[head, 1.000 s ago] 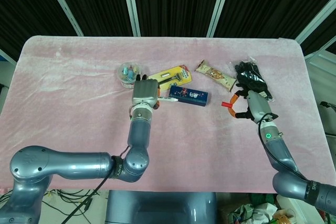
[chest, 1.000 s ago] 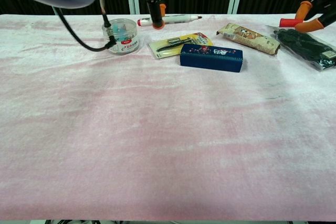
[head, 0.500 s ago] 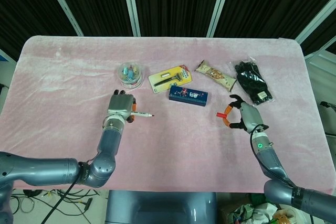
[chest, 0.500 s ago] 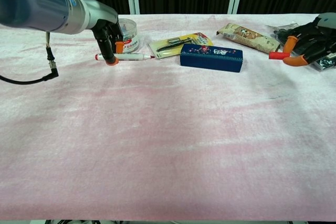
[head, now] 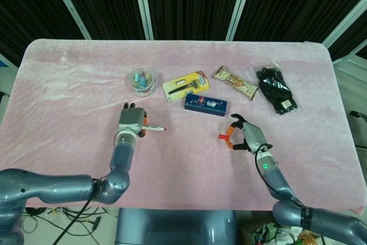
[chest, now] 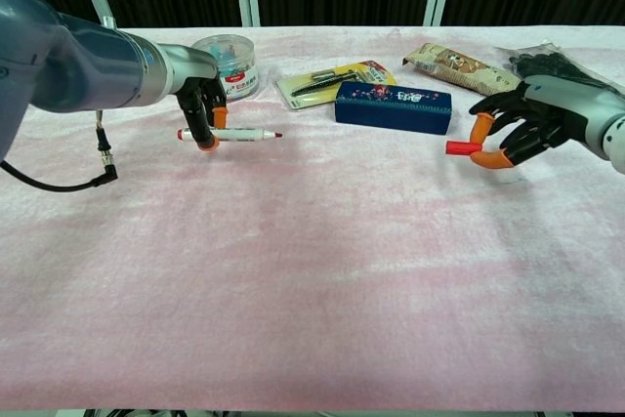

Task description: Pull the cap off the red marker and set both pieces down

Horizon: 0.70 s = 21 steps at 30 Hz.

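Note:
The uncapped marker body [head: 152, 127] [chest: 237, 134], white with a red tip pointing right, lies level at the pink cloth, and my left hand [head: 131, 123] [chest: 205, 109] grips its left end. The small red cap [head: 222, 137] [chest: 457, 147] is pinched between the orange fingertips of my right hand [head: 245, 138] [chest: 522, 124], low over the cloth right of centre, other fingers spread. I cannot tell whether the marker or the cap touches the cloth.
Along the far side stand a clear tub of clips [head: 141, 80] [chest: 227, 63], a yellow carded tool pack [head: 186, 84] [chest: 334, 80], a dark blue box [head: 206, 104] [chest: 395, 107], a snack bar [head: 235, 82] [chest: 462, 69] and bagged black gloves [head: 276, 90] [chest: 552, 62].
My right hand has carried the cap left and nearer, away from the gloves. My left hand with the marker body has settled slightly lower and nearer on the left.

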Tool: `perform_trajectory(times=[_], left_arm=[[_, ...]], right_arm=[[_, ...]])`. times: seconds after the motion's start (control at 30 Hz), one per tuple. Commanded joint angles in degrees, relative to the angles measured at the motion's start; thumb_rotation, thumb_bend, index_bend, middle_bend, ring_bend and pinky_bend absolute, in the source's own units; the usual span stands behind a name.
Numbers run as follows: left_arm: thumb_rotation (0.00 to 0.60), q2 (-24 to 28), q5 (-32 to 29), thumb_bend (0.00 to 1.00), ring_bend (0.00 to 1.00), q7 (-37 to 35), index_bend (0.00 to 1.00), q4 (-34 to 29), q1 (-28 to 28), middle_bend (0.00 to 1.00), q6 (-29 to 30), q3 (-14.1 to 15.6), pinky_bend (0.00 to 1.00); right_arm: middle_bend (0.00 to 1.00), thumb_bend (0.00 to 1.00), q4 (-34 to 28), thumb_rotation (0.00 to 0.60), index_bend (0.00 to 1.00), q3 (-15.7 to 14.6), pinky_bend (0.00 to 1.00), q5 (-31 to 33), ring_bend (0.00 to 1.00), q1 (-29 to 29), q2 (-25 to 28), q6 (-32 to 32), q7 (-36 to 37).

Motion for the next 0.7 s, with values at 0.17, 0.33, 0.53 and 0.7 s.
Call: perform_trajectory(times=[0.17, 0.33, 0.53, 0.7], left_arm=[[0.600, -0.84, -1.08, 0.33, 0.02, 1.12, 0.39, 1.09, -0.50, 0.25, -0.64, 0.86, 0.02], [0.600, -0.12, -2.66, 0.21, 0.00, 2.32, 0.20, 0.64, -0.65, 0.23, -1.75, 1.02, 0.00], [0.600, 0.60, -3.78, 0.13, 0.00, 1.83, 0.13, -0.23, -0.74, 0.22, -2.73, 0.02, 0.00], [0.600, 2.61, -1.07, 0.13, 0.00, 0.60, 0.13, -2.54, -0.82, 0.21, -2.71, -0.44, 0.00]], right_arm=[[0.08, 0.24, -0.74, 0.600, 0.52, -0.38, 0.25, 3.20, 0.18, 1.26, 0.02, -2.35, -3.61], [0.06, 0.19, -2.39, 0.600, 0.33, -0.45, 0.25, 6.83, 0.18, 2.04, 1.37, -4.45, -5.38], [0.01, 0.12, -3.75, 0.600, 0.11, -0.70, 0.24, 9.64, 0.15, 2.96, 2.73, -5.30, -7.76], [0.00, 0.12, -5.85, 0.600, 0.07, 1.66, 0.23, 9.05, 0.15, 1.82, 5.15, -3.42, -5.29]])
